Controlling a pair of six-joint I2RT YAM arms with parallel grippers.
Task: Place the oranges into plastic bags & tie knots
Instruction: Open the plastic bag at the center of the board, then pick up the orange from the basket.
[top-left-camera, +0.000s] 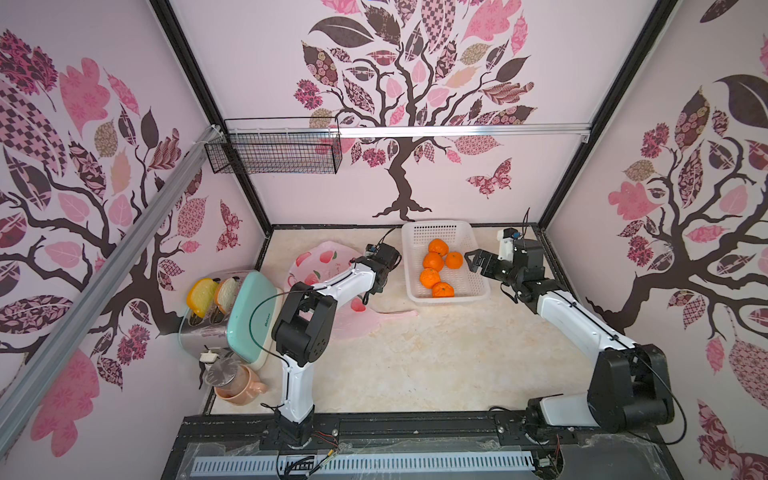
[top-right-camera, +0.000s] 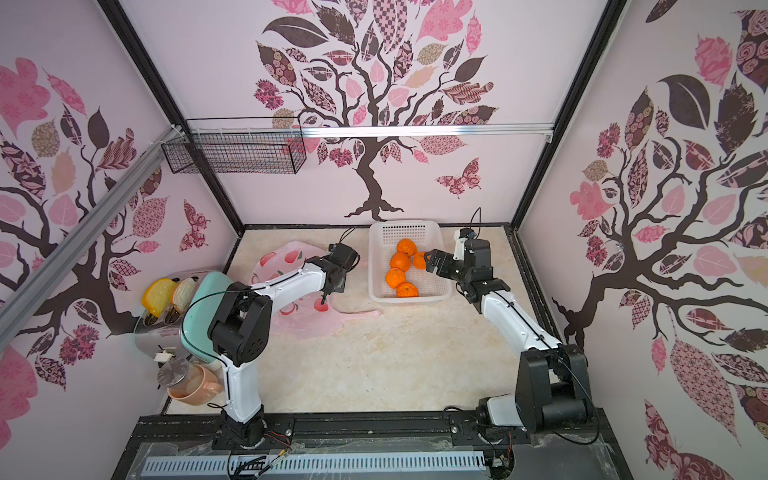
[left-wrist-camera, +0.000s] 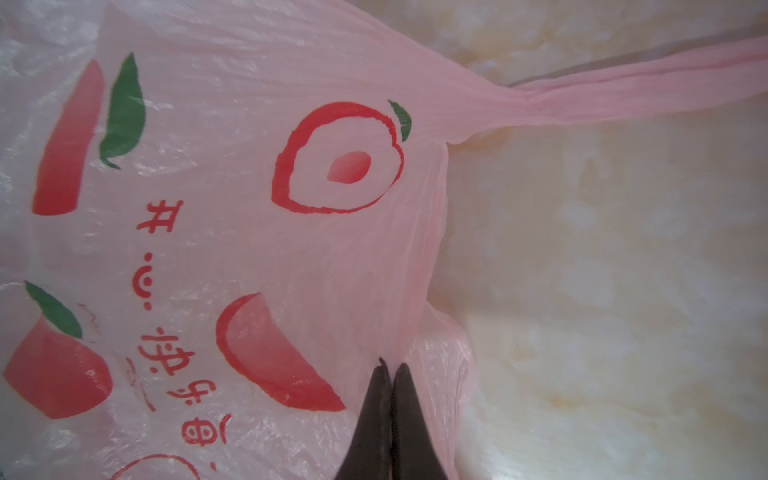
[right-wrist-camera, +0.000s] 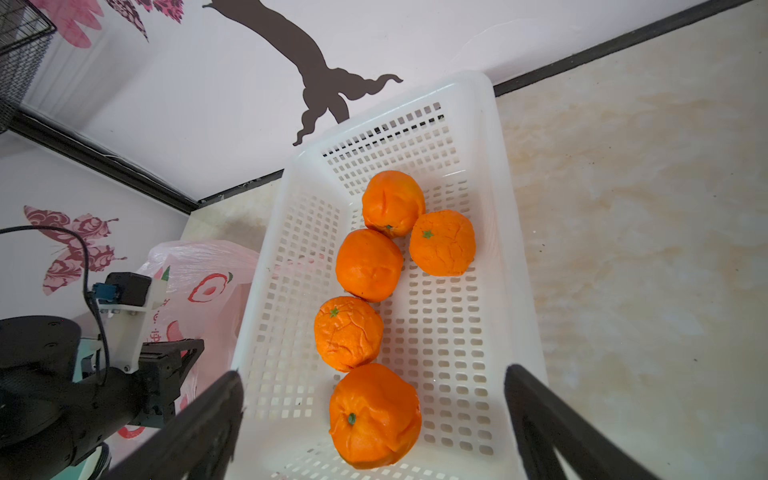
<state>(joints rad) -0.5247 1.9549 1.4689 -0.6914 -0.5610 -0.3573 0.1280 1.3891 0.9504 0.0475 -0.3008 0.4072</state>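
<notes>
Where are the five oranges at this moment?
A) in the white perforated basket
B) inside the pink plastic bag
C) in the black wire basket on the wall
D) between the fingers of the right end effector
A: all five oranges lie on the floor of the white basket; the right end effector is open above them and holds nothing, and no orange is in the pink bag.

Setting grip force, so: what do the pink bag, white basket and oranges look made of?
The pink bag: thin translucent plastic film, glossy, finely crinkled. The white basket: rigid moulded plastic, smooth, with regular square holes. The oranges: matte, deeply creased skin with tiny green stems; possibly soft imitations, but real fruit cannot be ruled out.
</notes>
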